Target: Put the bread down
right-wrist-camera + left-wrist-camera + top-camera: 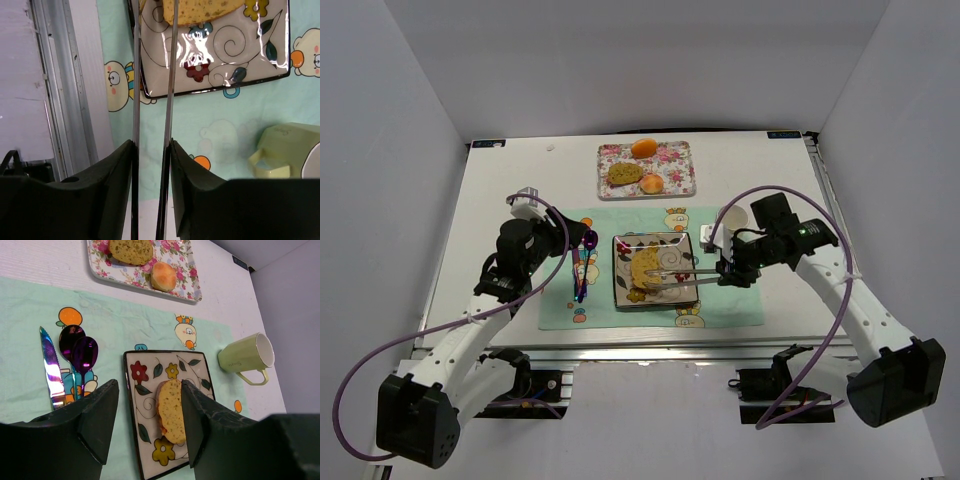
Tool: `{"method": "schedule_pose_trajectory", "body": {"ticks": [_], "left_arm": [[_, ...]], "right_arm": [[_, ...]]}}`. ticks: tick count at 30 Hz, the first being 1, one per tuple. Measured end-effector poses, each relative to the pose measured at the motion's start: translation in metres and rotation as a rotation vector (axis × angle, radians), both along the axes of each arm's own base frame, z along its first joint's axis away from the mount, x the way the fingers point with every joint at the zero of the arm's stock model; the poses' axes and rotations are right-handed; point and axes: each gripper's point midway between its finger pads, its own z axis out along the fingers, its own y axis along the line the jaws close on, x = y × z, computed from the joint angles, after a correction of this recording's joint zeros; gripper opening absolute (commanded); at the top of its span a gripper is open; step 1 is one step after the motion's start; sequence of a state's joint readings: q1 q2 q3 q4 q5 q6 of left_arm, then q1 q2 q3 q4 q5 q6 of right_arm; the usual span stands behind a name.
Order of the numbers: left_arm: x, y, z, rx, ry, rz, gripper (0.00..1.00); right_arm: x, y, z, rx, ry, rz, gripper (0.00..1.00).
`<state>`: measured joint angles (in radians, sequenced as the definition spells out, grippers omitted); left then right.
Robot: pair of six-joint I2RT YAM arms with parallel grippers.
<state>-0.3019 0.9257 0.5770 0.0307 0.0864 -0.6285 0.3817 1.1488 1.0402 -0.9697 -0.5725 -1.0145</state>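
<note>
The bread (645, 268) is a golden-tan slice lying on a square flower-patterned plate (625, 296) on the mint placemat. It also shows in the left wrist view (172, 410) and at the top of the right wrist view (200, 10). My right gripper (725, 272) (151, 145) is shut on metal tongs (678, 276) (170, 75). Their two arms reach left over the plate to the bread. I cannot tell whether they pinch it. My left gripper (560, 238) (149, 390) is open and empty, above the mat left of the plate.
A flowered tray (682, 182) (196, 292) at the back holds a dark olive-brown bread piece (624, 173) (131, 250), a small golden bun and an orange fruit (643, 148) (163, 276). A pale green cup (245, 357) (290, 150) stands right of the plate. A knife (50, 367) and purple spoons (82, 352) lie to its left.
</note>
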Motion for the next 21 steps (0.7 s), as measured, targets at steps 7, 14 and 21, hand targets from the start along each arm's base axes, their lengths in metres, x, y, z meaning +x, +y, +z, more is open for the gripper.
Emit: {"method": "schedule_pose_trajectory", "body": {"ticks": [7, 14, 21], "left_arm": [[0.0, 0.0, 0.0, -0.001, -0.002, 0.0, 0.6], [0.001, -0.002, 0.001, -0.005, -0.003, -0.008, 0.41], [0.004, -0.007, 0.002, -0.024, -0.009, -0.027, 0.42]], "right_arm": [[0.023, 0.01, 0.04, 0.103, -0.046, -0.121, 0.01], [0.138, -0.066, 0.081, 0.282, -0.108, -0.719, 0.0], [0.192, -0.182, 0.002, 0.209, -0.107, -1.339, 0.0]]}}
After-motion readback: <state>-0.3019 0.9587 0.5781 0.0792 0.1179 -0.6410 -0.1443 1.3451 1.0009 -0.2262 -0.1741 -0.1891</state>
